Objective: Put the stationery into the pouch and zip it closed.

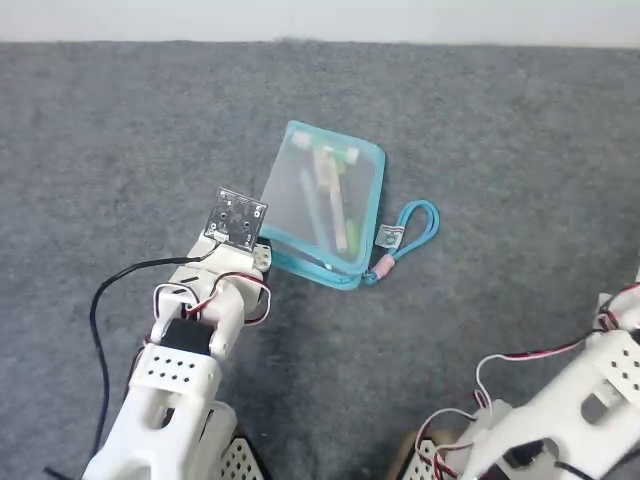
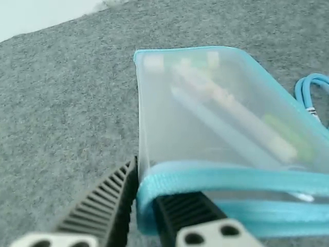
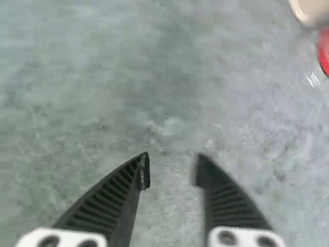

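Note:
A translucent pouch (image 1: 325, 200) with teal edging lies on the grey carpet, with pens and other stationery (image 1: 333, 195) inside it. Its teal wrist loop (image 1: 418, 228) and pink zip pull (image 1: 382, 266) lie at its right corner. My left gripper (image 1: 262, 252) is shut on the pouch's near-left corner; in the left wrist view the gripper (image 2: 144, 203) pinches the teal zip edge (image 2: 226, 177) of the pouch (image 2: 205, 123). My right gripper (image 3: 170, 170) hangs open over bare carpet with nothing between its fingers, its arm (image 1: 560, 420) at the lower right.
Grey carpet (image 1: 500, 130) covers the table, with a pale wall strip along the far edge. A black cable (image 1: 100, 330) loops beside the left arm. A red and a beige object (image 3: 318, 31) show at the edge of the right wrist view.

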Motion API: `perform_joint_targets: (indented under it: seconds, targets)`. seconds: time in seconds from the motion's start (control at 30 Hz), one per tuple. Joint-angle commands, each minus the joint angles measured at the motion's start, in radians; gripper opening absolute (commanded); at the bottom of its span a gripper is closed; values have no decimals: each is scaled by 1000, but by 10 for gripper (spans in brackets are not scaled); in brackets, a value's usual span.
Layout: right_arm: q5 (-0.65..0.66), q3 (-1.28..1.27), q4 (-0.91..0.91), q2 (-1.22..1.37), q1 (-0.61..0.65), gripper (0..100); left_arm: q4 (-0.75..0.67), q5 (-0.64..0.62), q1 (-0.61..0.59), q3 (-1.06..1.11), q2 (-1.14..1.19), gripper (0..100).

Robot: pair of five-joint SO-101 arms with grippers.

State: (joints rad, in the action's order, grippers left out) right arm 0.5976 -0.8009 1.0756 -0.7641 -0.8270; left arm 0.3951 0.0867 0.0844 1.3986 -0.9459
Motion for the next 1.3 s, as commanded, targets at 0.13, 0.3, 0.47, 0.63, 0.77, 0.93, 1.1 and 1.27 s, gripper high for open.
perform_joint_targets:
  seconds: [0.13,0.3,0.47,0.63,0.77,0.93,1.1,1.27]
  targets:
    - [61,29,77,-18,160,132,5,-14,-8,-22,-2,11]
    - [-12,29,142,-18,352,76,5,-14,-8,-22,-2,11]
    - [-114,32,139,-19,585,133,3,-14,-8,-22,-2,11]
    - [-157,-78,5,-97,878,133,3,-14,-8,-22,-2,11]
    - [-163,-304,-194,-283,1132,138,3,-14,-8,-24,-2,11]
    - [-164,-502,-265,-487,1276,170,3,-14,-8,-28,-2,11]
    - [-160,-539,-211,-584,1366,296,2,-14,0,-30,-2,11]
    - [-143,-575,-297,-573,1463,299,3,-14,0,-45,3,11]
